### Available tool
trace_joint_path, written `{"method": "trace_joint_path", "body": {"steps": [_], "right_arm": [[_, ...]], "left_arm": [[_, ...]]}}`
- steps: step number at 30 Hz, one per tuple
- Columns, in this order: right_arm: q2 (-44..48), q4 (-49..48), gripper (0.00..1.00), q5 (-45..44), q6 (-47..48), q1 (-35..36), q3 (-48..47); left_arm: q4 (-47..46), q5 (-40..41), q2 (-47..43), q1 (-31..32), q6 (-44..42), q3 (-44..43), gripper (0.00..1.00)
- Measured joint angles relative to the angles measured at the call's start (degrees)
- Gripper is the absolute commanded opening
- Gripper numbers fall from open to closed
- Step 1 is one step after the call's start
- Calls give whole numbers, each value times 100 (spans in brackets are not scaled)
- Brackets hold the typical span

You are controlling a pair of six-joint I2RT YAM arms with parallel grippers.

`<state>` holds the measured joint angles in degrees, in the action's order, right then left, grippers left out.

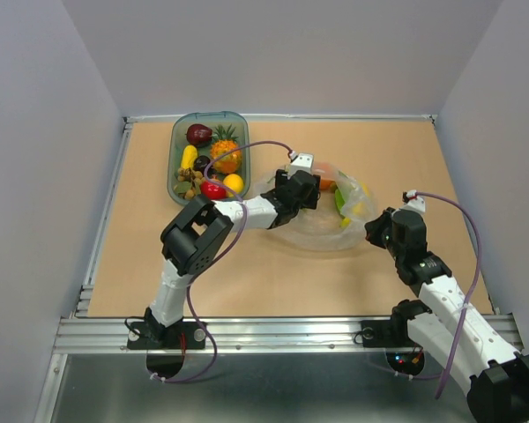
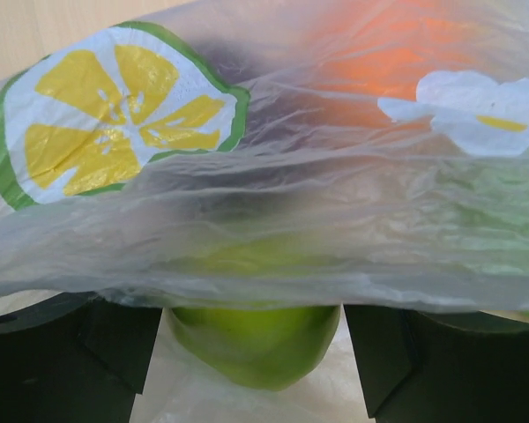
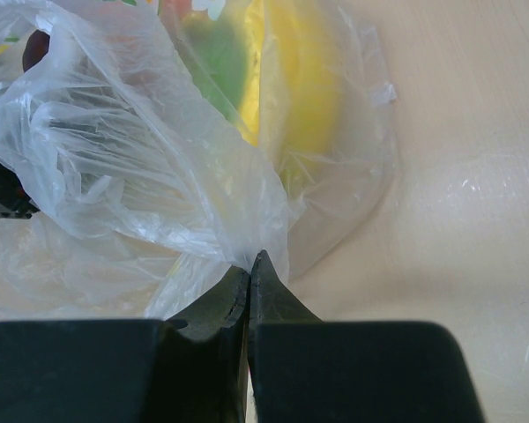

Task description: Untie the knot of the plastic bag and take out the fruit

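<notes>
While the plastic bag [image 1: 322,233] lies on the bench [image 1: 247,282] between the two arms, its thin edge is pinched flat between the fully closed fingers of the right hand [image 3: 249,275], and the film is gathered to a point at the fingertips. Just beyond that hand a yellow banana [image 3: 304,97] and a green piece [image 3: 216,62] are seen through the plastic. The left hand [image 2: 254,352] is set at the bag's other side, under a fold of film printed with a lemon slice [image 2: 115,115]. Its fingers are spread wide, and a green fruit [image 2: 256,344] sits in the gap between them, not yet gripped. An orange shape [image 2: 379,53] is seen blurred through the film ahead of it. A green-tinted tray [image 1: 175,172] of other fruit stands beyond and to the left of the left hand, near the bag.
</notes>
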<state>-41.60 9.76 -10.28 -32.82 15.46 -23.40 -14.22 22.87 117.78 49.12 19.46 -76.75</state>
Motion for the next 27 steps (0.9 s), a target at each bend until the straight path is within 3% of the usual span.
{"method": "trace_joint_path", "body": {"steps": [2,6,8,10,18,27], "right_arm": [[0,0,0,0,-2,0,0],[0,0,0,0,0,2,0],[0,-2,0,0,0,4,0],[0,0,0,0,-2,4,0],[0,-2,1,0,-2,4,0],[2,-2,0,-26,-2,7,0]], "left_arm": [[-57,7,31,-2,39,-15,73],[-57,11,26,-2,101,-15,49],[-46,15,-2,2,96,4,31],[-13,17,-68,11,81,63,23],[46,-114,-776,205,-149,291,22],[83,-960,-1569,382,-474,291,22]]}}
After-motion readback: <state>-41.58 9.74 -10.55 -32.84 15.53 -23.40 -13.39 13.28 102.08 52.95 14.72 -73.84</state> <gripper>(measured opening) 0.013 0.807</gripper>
